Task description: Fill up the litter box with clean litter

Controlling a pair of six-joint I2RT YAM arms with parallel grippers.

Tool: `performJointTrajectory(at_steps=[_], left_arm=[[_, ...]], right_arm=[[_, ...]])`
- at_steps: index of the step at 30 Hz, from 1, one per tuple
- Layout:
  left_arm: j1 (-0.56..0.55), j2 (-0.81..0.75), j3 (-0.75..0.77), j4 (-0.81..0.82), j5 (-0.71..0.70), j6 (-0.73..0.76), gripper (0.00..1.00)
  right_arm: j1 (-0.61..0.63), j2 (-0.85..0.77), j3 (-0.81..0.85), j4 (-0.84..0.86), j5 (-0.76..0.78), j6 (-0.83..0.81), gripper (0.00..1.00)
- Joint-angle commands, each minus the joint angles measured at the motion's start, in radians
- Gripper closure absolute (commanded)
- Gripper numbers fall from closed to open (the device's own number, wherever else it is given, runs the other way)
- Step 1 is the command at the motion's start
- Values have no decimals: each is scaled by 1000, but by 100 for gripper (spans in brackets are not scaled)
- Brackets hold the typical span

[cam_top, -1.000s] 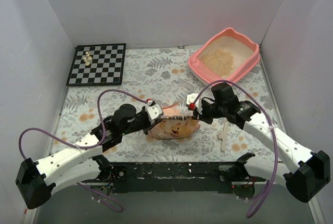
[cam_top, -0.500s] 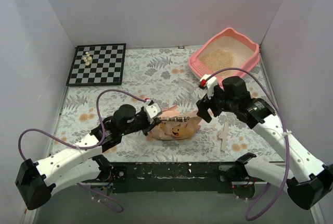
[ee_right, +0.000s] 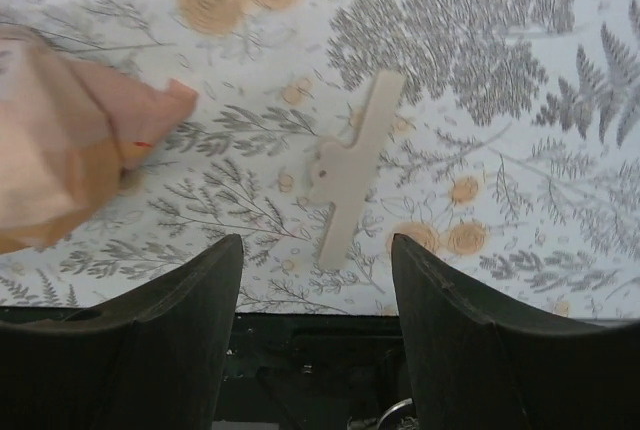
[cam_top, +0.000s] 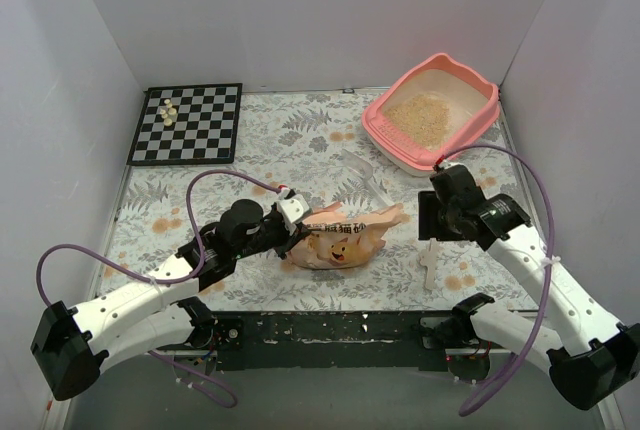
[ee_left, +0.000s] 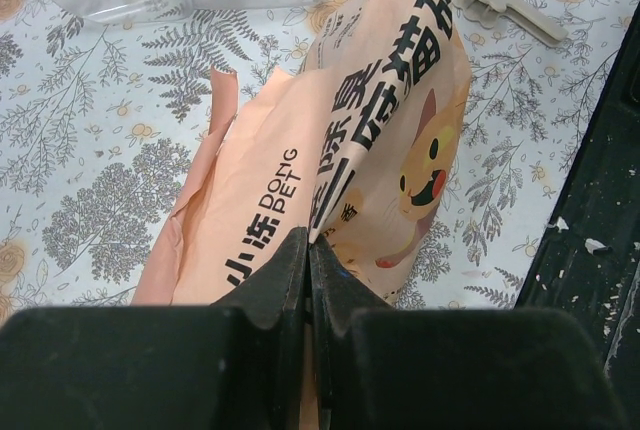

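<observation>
Top external view: the litter box (cam_top: 381, 136) is set at the upper right of the frame, at the bench's (cam_top: 250, 155) far corner. A loose heap of clean litter (cam_top: 421, 118) lies in it, with pale floor bare around the heap, so the filling is judged only partly done. The orange litter bag (cam_top: 342, 242) lies low in the middle, and its left end is pinched by the left fingers (cam_top: 298, 234), probably so that it is kept from slumping. The right fingers (cam_top: 428, 220) are held just right of the bag, apart from it, with nothing between them. A clear scoop (cam_top: 366, 176) lies between the bag and the litter box. A chessboard (cam_top: 187, 123) with a few pale pieces (cam_top: 168, 110) sits at the upper left.

Left wrist view: the fingers are pressed together on a thin fold of the bag, which rises toward the top of the frame. Whether litter remains inside cannot be told. The scoop is seen empty at the upper left.

Right wrist view: the fingers are spread wide and empty above a flat beige clip-like piece (ee_right: 350, 165) at the centre. One corner of the bag shows at the left edge, untouched.
</observation>
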Motion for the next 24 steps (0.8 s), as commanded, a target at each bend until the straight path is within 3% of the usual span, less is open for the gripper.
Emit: performJointTrajectory(at_steps=[1,8,24], left_arm=[[12,-5,0,26,-30,-26,100],[12,-18,-17,44,-30,-41,100],[12,-22,-24,50,-35,-38,100]], right_arm=[[-29,-7,-120,-62,102,203,34],[-38,48,-284,73,74,239,36],[-38,274,-322,243,39,217,40]])
